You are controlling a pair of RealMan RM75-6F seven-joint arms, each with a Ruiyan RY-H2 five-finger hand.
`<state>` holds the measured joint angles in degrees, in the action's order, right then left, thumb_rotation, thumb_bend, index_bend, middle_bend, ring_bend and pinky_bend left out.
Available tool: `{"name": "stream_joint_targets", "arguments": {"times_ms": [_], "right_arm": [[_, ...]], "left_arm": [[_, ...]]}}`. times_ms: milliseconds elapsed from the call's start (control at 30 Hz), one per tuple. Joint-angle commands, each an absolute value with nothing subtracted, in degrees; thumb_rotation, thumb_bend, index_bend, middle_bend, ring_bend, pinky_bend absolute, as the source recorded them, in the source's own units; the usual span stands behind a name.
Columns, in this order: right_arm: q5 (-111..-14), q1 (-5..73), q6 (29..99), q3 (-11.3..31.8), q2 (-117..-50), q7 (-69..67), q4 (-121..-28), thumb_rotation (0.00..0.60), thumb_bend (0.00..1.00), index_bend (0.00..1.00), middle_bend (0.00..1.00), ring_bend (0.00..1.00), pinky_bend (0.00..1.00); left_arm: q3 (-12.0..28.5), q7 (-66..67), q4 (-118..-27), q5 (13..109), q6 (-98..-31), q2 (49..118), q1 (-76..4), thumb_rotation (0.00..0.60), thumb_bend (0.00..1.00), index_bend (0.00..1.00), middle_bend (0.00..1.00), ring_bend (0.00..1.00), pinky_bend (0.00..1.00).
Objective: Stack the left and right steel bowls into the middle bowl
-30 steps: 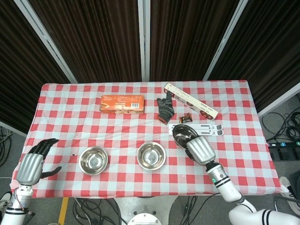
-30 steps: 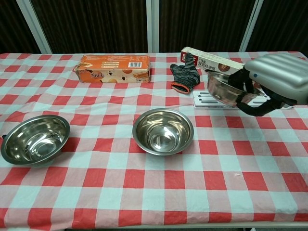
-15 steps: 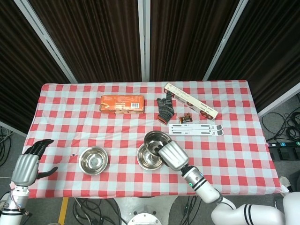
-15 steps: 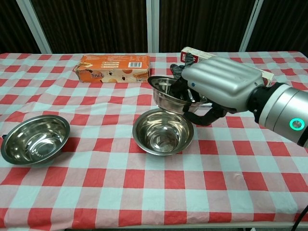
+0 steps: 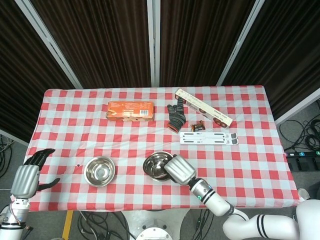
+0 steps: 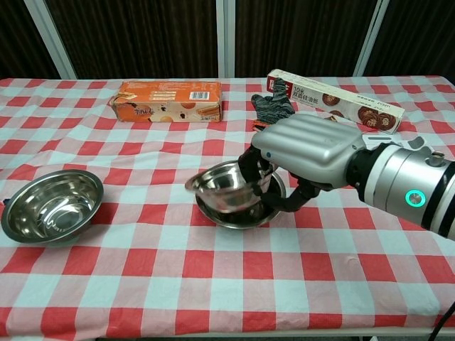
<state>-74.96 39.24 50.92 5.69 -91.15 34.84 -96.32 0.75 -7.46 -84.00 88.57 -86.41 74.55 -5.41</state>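
My right robot hand (image 6: 306,153) is letting go of right steel bowl (image 6: 220,190), tilted inside middle bowl (image 6: 274,207); left robot hand (image 5: 27,175) fingers spread, holding nothing, beside counter (image 5: 240,165)

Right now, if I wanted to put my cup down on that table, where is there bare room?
Bare cloth along the front edge, and between the left bowl and middle bowl. Crowded at the back right: orange box, glove, long box. The right hand is busy over the middle.
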Motion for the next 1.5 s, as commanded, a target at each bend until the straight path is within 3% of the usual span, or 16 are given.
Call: {"name": "stream_joint_targets", "arguments": {"times_ms": [33, 167, 567, 833, 1033, 1233, 1500], "right_arm": [[-73.36, 39.71, 50.12, 5.03, -88.47, 34.61, -99.35, 0.6, 0.0, 0.04, 0.07, 0.0, 0.08], [-74.2, 38.89, 52.87, 4.96, -85.68, 34.64, -102.83, 0.6, 0.0, 0.0, 0.0, 0.0, 0.0], [-82.07, 31.32, 66.4, 3.62, -69.55, 28.58, -115.47, 0.6, 0.0, 0.0, 0.0, 0.0, 0.0], [-83.84, 28.09, 71.48, 6.24, -59.12, 16.95, -119.92, 0.6, 0.0, 0.0, 0.01, 0.0, 0.0], [-85.11, 26.94, 72.35, 6.99, -55.41, 11.46, -119.81, 0.6, 0.0, 0.0, 0.02, 0.0, 0.0], [-86.05, 25.82, 72.6, 6.63, -53.9, 9.85, -119.49, 0.6, 0.0, 0.0, 0.02, 0.0, 0.0], [-85.55, 25.61, 72.02, 7.01, -54.05, 10.03, -119.48, 0.6, 0.0, 0.0, 0.02, 0.0, 0.0]], "left_arm": [[0.74, -7.55, -83.93, 88.63, -86.39, 74.59, -5.42, 0.6, 0.13, 0.23, 0.27, 0.2, 0.31], [0.68, -7.39, -84.11, 88.88, -86.46, 74.52, -5.43, 0.6, 0.13, 0.23, 0.27, 0.2, 0.31], [0.08, -4.53, -86.57, 90.34, -85.98, 73.69, -5.95, 0.6, 0.13, 0.23, 0.27, 0.2, 0.31], [-5.24, 5.91, -95.74, 99.58, -82.15, 72.49, -8.15, 0.6, 0.13, 0.23, 0.29, 0.22, 0.34], [-6.36, 12.93, -96.27, 103.81, -74.27, 74.6, -12.75, 0.6, 0.13, 0.24, 0.3, 0.22, 0.35], [-5.01, 13.89, -92.71, 101.15, -67.92, 77.11, -16.36, 0.6, 0.15, 0.35, 0.37, 0.27, 0.39], [-4.43, 13.68, -87.47, 97.85, -65.4, 80.02, -17.67, 0.6, 0.16, 0.37, 0.4, 0.3, 0.42]]}}
